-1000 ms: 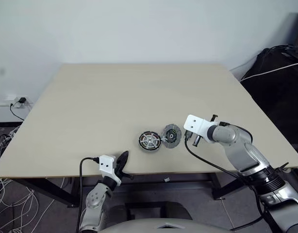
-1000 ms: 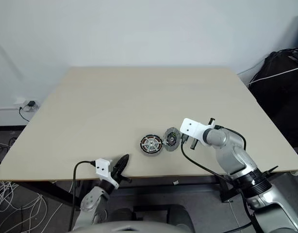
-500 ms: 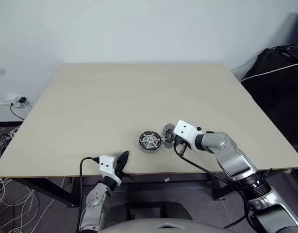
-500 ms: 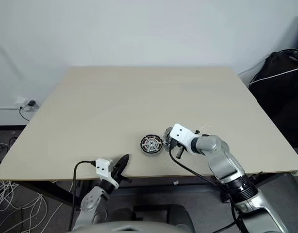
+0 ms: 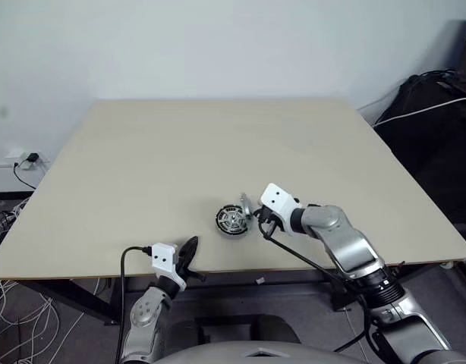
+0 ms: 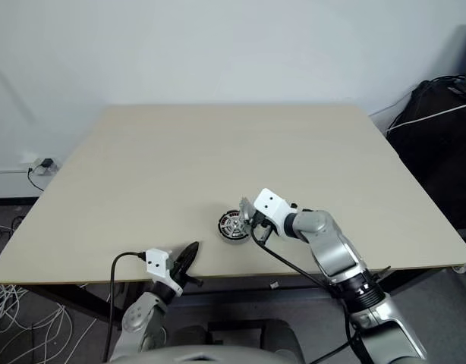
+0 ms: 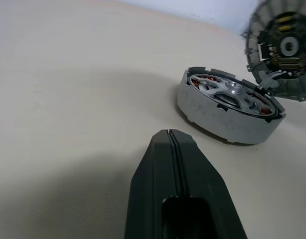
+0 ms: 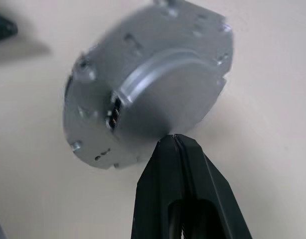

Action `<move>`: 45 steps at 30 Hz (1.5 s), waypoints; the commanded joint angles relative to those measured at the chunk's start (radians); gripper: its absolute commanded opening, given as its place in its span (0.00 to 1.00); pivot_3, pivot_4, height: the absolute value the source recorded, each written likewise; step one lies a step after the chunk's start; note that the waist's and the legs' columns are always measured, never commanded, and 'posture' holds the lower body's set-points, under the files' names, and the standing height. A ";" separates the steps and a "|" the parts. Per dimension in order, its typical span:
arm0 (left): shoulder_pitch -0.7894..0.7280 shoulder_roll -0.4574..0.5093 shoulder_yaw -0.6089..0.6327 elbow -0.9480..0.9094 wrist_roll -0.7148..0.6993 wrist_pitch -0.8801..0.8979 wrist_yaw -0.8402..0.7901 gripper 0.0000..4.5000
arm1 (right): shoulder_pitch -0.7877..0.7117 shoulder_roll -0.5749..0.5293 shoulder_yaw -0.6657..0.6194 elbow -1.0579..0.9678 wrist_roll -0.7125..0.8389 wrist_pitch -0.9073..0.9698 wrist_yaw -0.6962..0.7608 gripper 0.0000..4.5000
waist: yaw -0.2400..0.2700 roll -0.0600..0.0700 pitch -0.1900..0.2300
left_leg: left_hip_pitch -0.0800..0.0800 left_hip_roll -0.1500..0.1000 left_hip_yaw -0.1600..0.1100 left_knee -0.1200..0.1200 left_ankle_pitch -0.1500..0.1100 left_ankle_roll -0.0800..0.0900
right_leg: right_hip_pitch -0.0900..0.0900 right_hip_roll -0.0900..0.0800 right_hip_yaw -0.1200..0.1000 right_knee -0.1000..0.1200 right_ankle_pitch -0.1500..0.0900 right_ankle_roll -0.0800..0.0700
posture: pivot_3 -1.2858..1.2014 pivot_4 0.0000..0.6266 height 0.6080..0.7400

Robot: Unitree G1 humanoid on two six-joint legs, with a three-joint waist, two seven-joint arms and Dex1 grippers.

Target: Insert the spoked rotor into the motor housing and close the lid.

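I see the right end effector (image 8: 175, 142) pushing the tilted lid (image 8: 158, 94) beside the motor housing (image 7: 228, 112); left end effector (image 7: 170, 137) pressed together.

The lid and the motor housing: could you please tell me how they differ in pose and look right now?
The motor housing lies flat on the table, open face up, showing the spoked rotor and copper windings. The lid is tipped up on edge beside it, its ribbed inner face turned toward the housing and its smooth grey back toward the shut right gripper. Both are round and silver-grey.

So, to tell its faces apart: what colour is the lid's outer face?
Smooth pale grey lid, best in the right wrist view.
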 commanded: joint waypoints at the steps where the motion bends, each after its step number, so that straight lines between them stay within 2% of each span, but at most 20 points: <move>1: -0.004 -0.004 -0.008 -0.046 0.004 -0.008 0.007 0.00 | -0.033 0.036 0.016 0.014 0.005 -0.023 -0.020 0.01 | 0.000 0.000 0.000 | 0.000 0.000 0.000 0.000 0.000 0.000 | 0.000 0.000 0.000 0.000 0.000 0.000 | 0.52 0.00 1.00; 18: 0.012 0.005 -0.017 -0.090 0.007 0.012 0.022 0.00 | -0.037 0.136 0.067 0.108 -0.004 -0.052 -0.054 0.01 | 0.000 0.000 0.000 | 0.000 0.000 0.000 0.000 0.000 0.000 | 0.000 0.000 0.000 0.000 0.000 0.000 | 0.52 0.00 1.00; 23: 0.017 0.006 -0.017 -0.103 0.006 0.021 0.025 0.00 | -0.018 0.143 0.047 0.099 -0.004 -0.067 -0.092 0.01 | 0.000 0.001 0.000 | 0.000 0.000 0.000 0.000 0.000 0.000 | 0.001 0.000 0.000 0.000 0.000 0.000 | 0.52 0.00 1.00; 26: 0.018 0.006 -0.019 -0.109 0.006 0.024 0.027 0.00 | 0.003 0.160 0.007 0.062 0.046 -0.097 -0.087 0.01 | 0.000 0.001 0.000 | 0.000 0.000 0.000 0.000 0.000 0.000 | 0.001 0.000 0.000 0.000 0.000 0.000 | 0.52 0.00 1.00; 29: 0.018 0.006 -0.022 -0.125 0.005 0.037 0.032 0.00 | 0.026 0.184 -0.033 0.020 0.091 -0.142 -0.095 0.13 | 0.000 0.001 0.000 | 0.000 0.000 0.000 0.000 0.000 0.000 | 0.001 0.000 0.000 0.000 0.000 0.000 | 0.52 0.00 1.00; 41: 0.012 0.033 -0.014 -0.199 -0.013 0.118 0.027 0.00 | 0.052 0.190 -0.075 0.005 0.182 -0.152 -0.081 1.00 | -0.001 0.001 0.000 | 0.000 0.000 0.000 0.000 0.000 0.000 | 0.001 0.000 0.000 0.000 0.000 0.000 | 0.52 0.00 1.00; 45: 0.005 0.041 -0.006 -0.195 -0.020 0.125 0.022 0.00 | 0.045 0.171 -0.072 0.045 0.204 -0.154 -0.042 1.00 | 0.000 0.001 0.000 | 0.001 0.000 0.000 0.000 0.000 0.000 | 0.001 0.000 0.000 0.000 0.000 0.000 | 0.52 0.00 1.00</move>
